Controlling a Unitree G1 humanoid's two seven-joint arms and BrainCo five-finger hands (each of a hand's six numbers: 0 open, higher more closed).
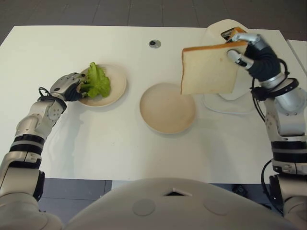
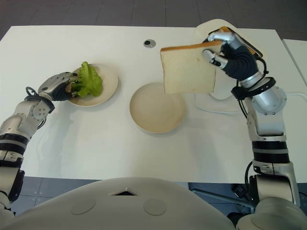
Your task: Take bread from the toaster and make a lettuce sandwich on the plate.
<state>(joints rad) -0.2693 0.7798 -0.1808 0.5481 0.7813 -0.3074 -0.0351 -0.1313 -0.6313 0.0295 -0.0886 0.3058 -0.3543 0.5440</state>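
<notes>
My right hand (image 1: pixel 249 50) holds a white bread slice (image 1: pixel 208 69) upright in the air, in front of the white toaster (image 1: pixel 225 91) and above the right rim of the empty middle plate (image 1: pixel 165 115). A second slice (image 1: pixel 231 32) peeks out of the toaster's slot behind my fingers. My left hand (image 1: pixel 67 86) is open at a green lettuce leaf (image 1: pixel 98 81) that lies on the small left plate (image 1: pixel 117 84). In the right eye view the bread slice (image 2: pixel 188 69) hangs over the empty plate (image 2: pixel 156 115), and the lettuce (image 2: pixel 88 81) sits on its plate.
A round metal grommet (image 1: pixel 154 43) is set into the white table (image 1: pixel 120 148) behind the plates. The toaster's cable (image 1: pixel 225 109) loops on the table near its base. The table's front edge runs close to my arms.
</notes>
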